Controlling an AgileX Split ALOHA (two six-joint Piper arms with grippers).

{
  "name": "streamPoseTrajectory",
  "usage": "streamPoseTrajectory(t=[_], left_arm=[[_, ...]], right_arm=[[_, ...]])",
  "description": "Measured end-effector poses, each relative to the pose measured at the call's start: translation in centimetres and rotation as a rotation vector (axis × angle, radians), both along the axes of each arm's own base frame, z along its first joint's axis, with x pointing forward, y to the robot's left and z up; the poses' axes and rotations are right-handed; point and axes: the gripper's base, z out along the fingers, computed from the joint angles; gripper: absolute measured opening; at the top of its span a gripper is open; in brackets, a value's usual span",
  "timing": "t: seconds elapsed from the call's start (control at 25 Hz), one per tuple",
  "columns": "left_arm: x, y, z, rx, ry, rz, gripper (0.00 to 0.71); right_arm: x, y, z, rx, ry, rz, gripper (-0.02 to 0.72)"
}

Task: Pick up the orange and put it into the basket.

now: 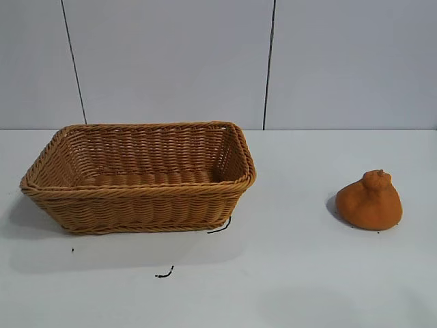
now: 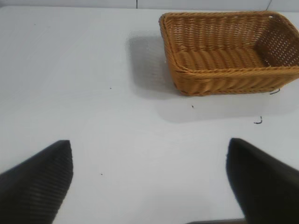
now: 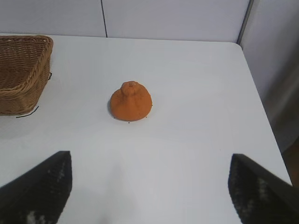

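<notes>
I see the orange (image 1: 369,200) on the counter (image 1: 287,273), at 3 o'clock from the basket (image 1: 140,176). Both grippers' fingers stand wide and empty. It looks light and matte; I would grip its broad sides, not the knob.

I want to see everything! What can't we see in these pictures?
- Basket floor: exterior view, the near wall hides part of it.
- Basket: right wrist view, cut off by the picture edge.
- Orange underside: hidden against the table.
- Both arms: missing from the exterior view; wrist views show only the fingertips.
</notes>
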Motion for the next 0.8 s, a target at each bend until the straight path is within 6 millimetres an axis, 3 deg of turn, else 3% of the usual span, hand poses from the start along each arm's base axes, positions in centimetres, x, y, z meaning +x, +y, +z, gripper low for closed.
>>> streamPoseTrajectory(t=[0.56, 0.68, 0.8], left_arm=[[0.0, 0.0, 0.0, 0.000, 0.000, 0.000, 0.639], [0.0, 0.0, 0.0, 0.000, 0.000, 0.000, 0.639], [0.0, 0.0, 0.0, 0.000, 0.000, 0.000, 0.639]], right_arm=[[0.1, -0.2, 0.7, -0.017, -0.002, -0.012, 0.645], [1.6, -0.3, 2.5, -0.050, 0.062, -0.029, 0.645], [4.6, -0.2, 4.6, -0.060, 0.166, -0.037, 0.645]])
